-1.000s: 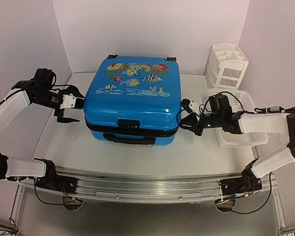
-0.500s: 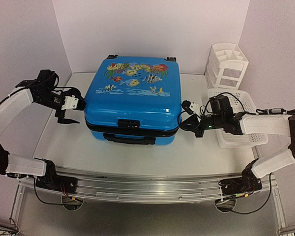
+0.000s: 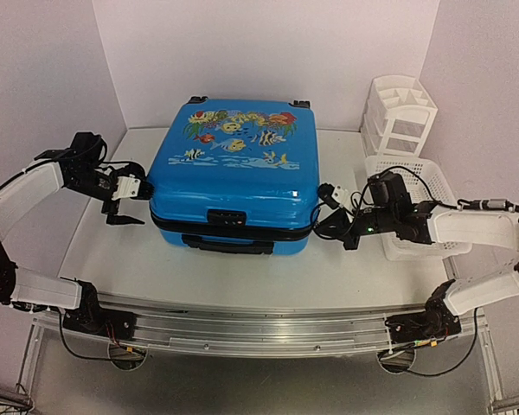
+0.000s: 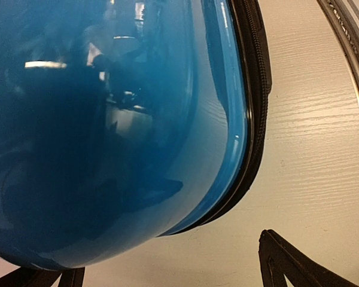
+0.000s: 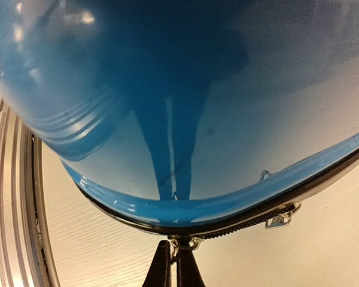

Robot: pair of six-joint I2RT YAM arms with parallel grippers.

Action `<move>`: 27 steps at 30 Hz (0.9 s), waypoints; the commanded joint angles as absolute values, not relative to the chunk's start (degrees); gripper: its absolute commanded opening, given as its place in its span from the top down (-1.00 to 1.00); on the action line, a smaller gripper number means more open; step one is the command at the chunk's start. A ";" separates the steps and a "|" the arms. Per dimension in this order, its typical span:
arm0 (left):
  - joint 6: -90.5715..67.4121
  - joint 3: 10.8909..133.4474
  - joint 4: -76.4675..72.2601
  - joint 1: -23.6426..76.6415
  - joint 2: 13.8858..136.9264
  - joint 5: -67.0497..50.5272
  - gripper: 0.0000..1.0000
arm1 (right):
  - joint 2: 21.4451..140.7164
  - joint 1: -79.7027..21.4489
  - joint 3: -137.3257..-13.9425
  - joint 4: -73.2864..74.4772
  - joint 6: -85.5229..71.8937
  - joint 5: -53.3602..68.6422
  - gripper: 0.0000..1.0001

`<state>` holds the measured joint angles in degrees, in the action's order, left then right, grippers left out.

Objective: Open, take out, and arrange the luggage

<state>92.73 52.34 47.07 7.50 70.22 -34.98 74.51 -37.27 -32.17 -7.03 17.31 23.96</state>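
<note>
The luggage [image 3: 233, 173], a bright blue hard-shell suitcase with a fish-and-flowers print, lies flat and closed in the middle of the table. My right gripper [image 3: 318, 226] is at its right front corner. In the right wrist view the right gripper [image 5: 175, 258] is shut on a metal zipper pull [image 5: 186, 243] at the black zipper band, under the blue shell [image 5: 197, 89]. A second zipper pull [image 5: 279, 220] hangs free to the right. My left gripper [image 3: 125, 205] stands open beside the suitcase's left side. The left gripper [image 4: 167, 257] holds nothing, close to the shell [image 4: 107, 119].
A white mesh basket [image 3: 426, 226] lies right of the suitcase, under my right arm. A white drawer organizer [image 3: 400, 117] stands behind it. Walls close in the left, back and right. A metal rail [image 3: 259, 333] runs along the near edge.
The right gripper closed on the zipper pull and shifted slightly left and nearer. The left gripper, still open, dropped lower beside the suitcase's left side.
</note>
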 commanded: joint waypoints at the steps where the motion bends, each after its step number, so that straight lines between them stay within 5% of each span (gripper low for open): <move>1: 92.50 52.17 44.47 9.60 69.36 -43.48 -0.99 | 70.88 -41.60 -30.65 -6.54 14.31 23.85 1.00; 27: 87.84 47.80 38.32 19.49 66.23 -49.22 -0.95 | 78.58 -60.89 -34.66 -20.38 -5.71 -11.77 1.00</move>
<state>85.91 48.20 41.86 15.03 67.70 -36.12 76.69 -59.49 -32.00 -14.24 1.24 -5.01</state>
